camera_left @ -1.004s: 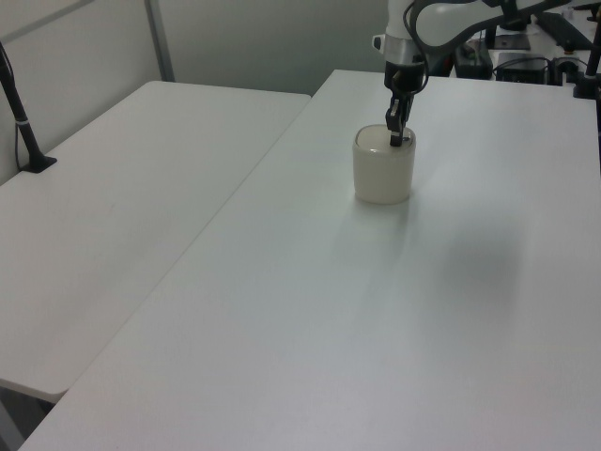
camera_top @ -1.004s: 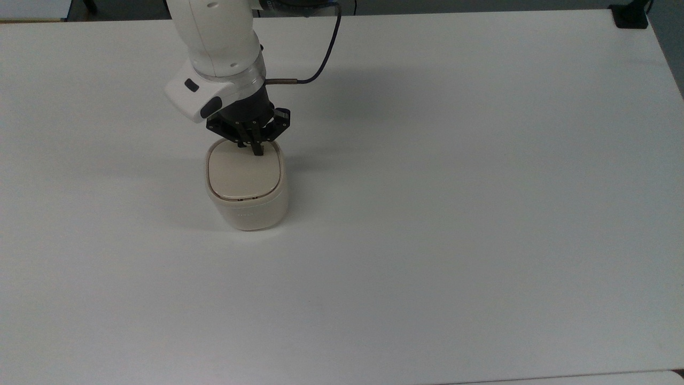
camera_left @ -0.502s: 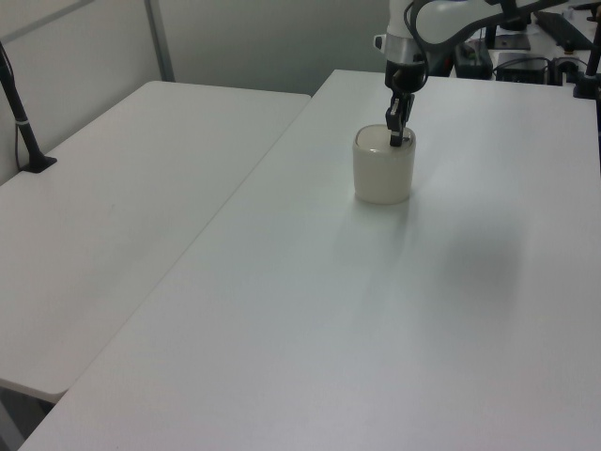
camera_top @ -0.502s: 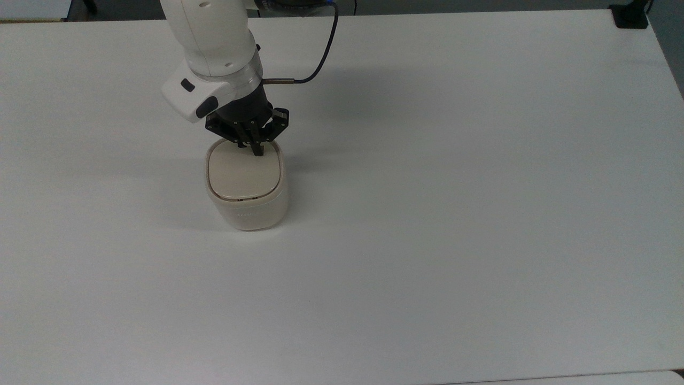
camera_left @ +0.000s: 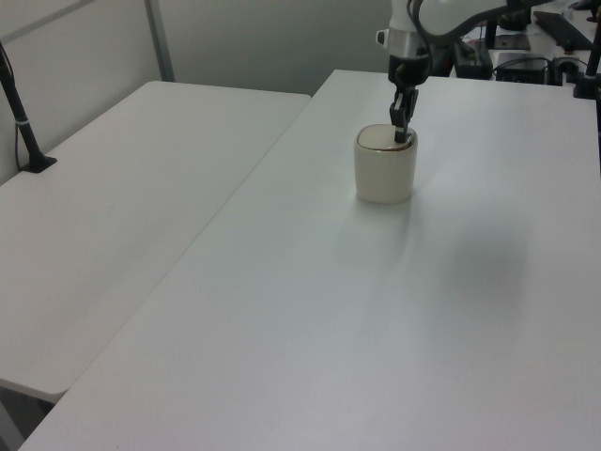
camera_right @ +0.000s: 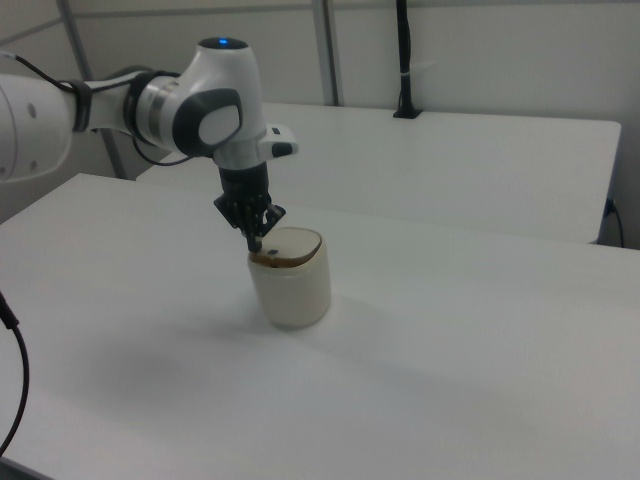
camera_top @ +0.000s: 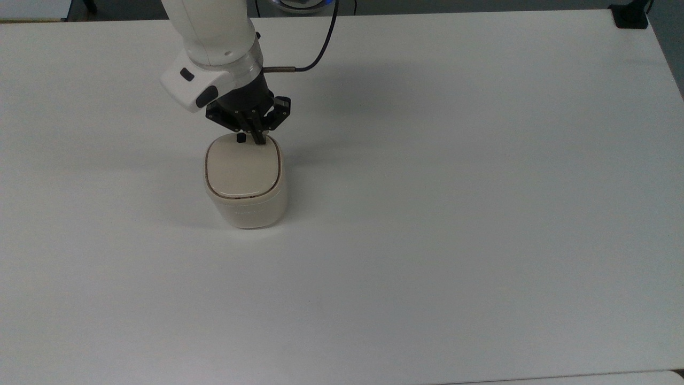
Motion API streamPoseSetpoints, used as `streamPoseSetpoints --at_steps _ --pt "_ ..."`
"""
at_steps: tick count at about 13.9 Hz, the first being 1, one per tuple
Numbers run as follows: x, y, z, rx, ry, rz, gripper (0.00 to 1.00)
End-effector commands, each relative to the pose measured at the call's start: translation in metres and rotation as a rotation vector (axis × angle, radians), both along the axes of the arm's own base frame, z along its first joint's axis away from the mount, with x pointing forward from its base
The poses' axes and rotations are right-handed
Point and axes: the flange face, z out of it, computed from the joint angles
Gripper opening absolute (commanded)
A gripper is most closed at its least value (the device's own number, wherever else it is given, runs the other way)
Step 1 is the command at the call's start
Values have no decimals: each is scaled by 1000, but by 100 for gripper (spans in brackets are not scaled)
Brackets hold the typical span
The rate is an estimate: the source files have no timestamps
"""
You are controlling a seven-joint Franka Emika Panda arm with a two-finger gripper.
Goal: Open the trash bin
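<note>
The trash bin (camera_top: 245, 206) is a cream-beige rounded-square tub standing on the white table (camera_top: 454, 214). Its lid (camera_top: 243, 168) sits slightly raised, and the right view shows a dark gap under the lid's (camera_right: 296, 243) edge on the gripper side. A small black button (camera_top: 241, 138) shows at the lid's far edge. My gripper (camera_top: 259, 140) points down with its fingers together, hanging just over that far edge, right of the button in the top view. The gripper tip (camera_right: 256, 243) hovers close above the bin (camera_right: 292, 285). In the left view the gripper (camera_left: 402, 138) stands at the bin's (camera_left: 385, 174) top.
A dark cable (camera_top: 320, 51) runs from my wrist toward the table's far edge. A black clamp (camera_top: 630, 16) sits at the top view's far right corner. A second white table (camera_left: 122, 207) with a black post (camera_left: 21, 108) stands on the left view's left.
My gripper has lifted a little off the lid's far edge, uncovering the black button. The lid now sits slightly higher, with a gap along its edge.
</note>
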Motion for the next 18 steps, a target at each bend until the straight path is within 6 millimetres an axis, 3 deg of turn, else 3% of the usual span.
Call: streamPoseSetpoints --at_steps 1,2,3,4,5,10,18 --pt "-38 -1 47 -38 69 17 24" --pt "-46 -1 54 -63 95 26 36" --pt "-56 -3 64 -89 120 28 59" --pt "-66 -7 73 -110 149 4 95" --pt "-78 -9 89 -123 158 -29 100" --pt "-88 -22 118 -140 94 -49 100" --pt "-85 -27 121 -162 60 -56 100"
